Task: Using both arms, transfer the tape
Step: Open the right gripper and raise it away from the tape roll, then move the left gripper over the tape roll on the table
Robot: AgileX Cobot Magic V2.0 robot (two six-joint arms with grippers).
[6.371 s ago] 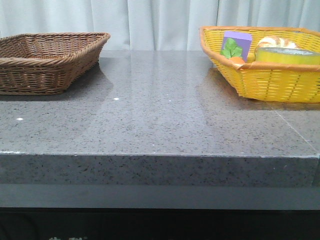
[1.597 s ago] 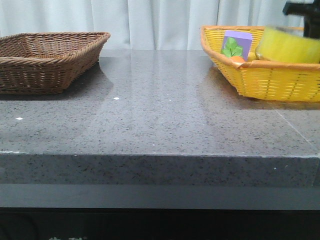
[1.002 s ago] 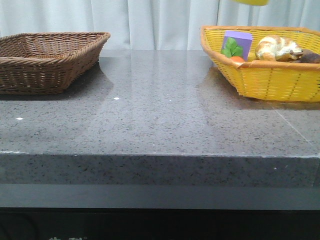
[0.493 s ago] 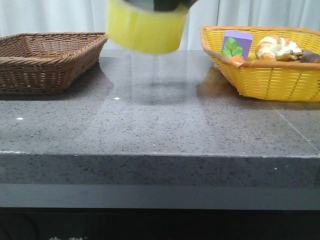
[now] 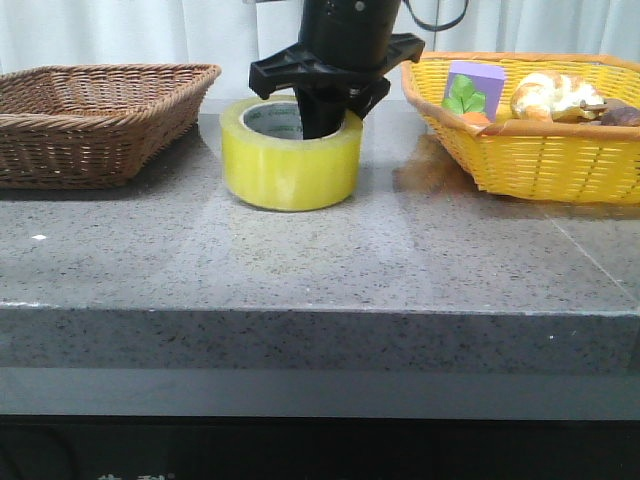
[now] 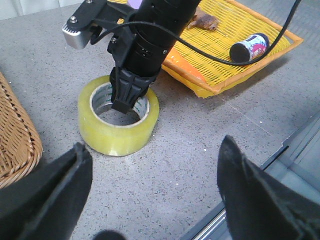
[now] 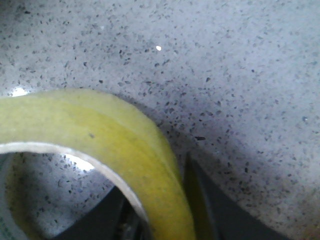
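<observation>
The tape (image 5: 290, 165), a wide yellow roll, stands flat on the grey table between the two baskets. My right gripper (image 5: 325, 115) comes down from above and is opening around the roll's far wall, one finger inside the core and one outside. In the right wrist view the tape (image 7: 115, 145) takes up the lower left of the frame, with the right gripper (image 7: 160, 205) letting go of its wall. In the left wrist view the tape (image 6: 117, 127) and the right gripper (image 6: 127, 102) lie ahead of my left gripper (image 6: 155, 195), which is open, empty and well short of the roll.
A brown wicker basket (image 5: 95, 115) sits at the left. At the right, a yellow basket (image 5: 530, 150) holds a purple box (image 5: 472, 85) and bread (image 5: 555, 92). In the left wrist view, a can (image 6: 250, 46) lies in the yellow basket and the table edge (image 6: 280, 150) runs close by.
The right arm lifted the tape out of the yellow basket, carried it left over the table and lowered it onto the table's middle. It is now letting go of the roll.
</observation>
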